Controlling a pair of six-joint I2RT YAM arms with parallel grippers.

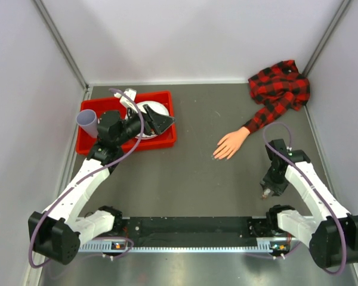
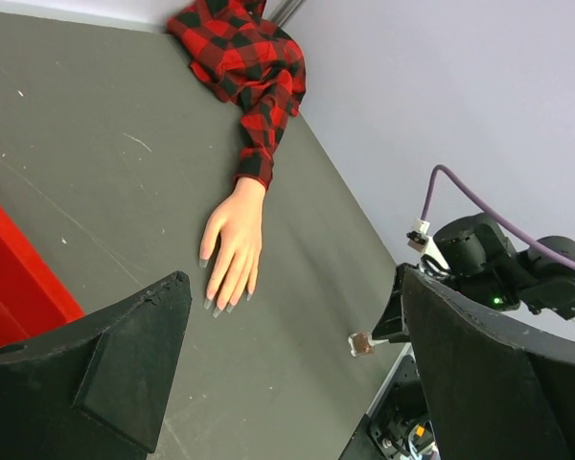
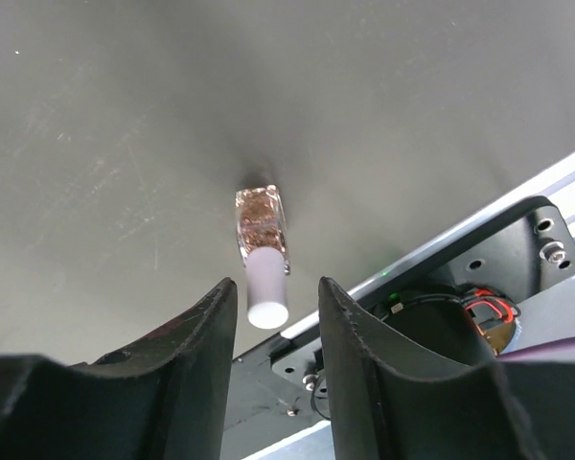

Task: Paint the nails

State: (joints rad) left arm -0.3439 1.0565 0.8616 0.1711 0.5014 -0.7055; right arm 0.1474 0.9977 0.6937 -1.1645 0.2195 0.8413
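The peach mannequin hand [image 1: 231,143] lies palm down at the right middle of the table, in a red-and-black plaid sleeve [image 1: 278,89]. Its nails [image 1: 218,157] point to the near left; in the left wrist view the nails [image 2: 216,305] look greyish. A small clear bottle [image 3: 261,225] of coppery glitter polish with a pale cap stands under my right gripper [image 1: 267,192]. My right gripper [image 3: 275,285] is open, jaws either side of the cap, not touching it. My left gripper [image 1: 161,122] is open and empty above the red bin, far from the hand.
A red bin [image 1: 128,146] at the left back holds a grey cup [image 1: 87,122] and a white round item [image 1: 149,110]. The black base rail [image 1: 191,229] runs along the near edge. Walls close in on three sides.
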